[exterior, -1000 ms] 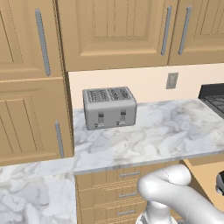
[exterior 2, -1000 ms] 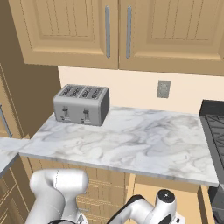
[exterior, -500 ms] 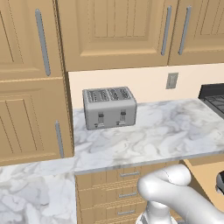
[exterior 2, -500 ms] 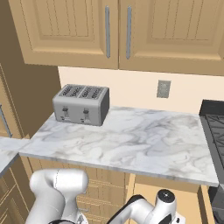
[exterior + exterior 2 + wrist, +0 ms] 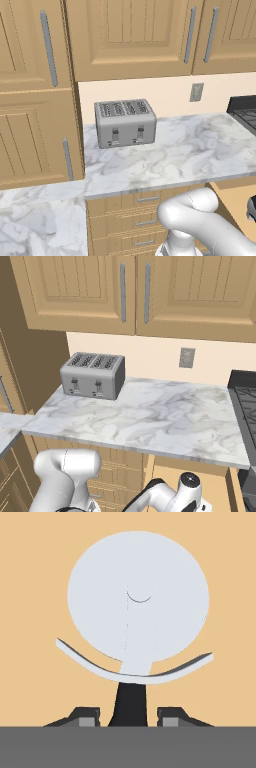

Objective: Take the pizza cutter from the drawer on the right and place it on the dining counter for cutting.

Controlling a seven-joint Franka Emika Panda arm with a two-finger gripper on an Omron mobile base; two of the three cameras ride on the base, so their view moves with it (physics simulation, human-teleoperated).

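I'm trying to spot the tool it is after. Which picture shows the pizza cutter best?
The hand view: the pizza cutter with its round silver wheel and short black handle lies on the light tan wooden drawer floor, handle between the claw's dark fingertips. The two base views give no look at it.

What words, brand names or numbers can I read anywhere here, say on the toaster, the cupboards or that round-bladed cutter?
None: no readable text in any view.
Toaster: plain grey, with slots, levers and knobs but no brand or numbers.
Wall socket: blank plate.
Cupboard doors: bare wood with metal handles.
Pizza cutter: plain silver wheel and black handle, unmarked.
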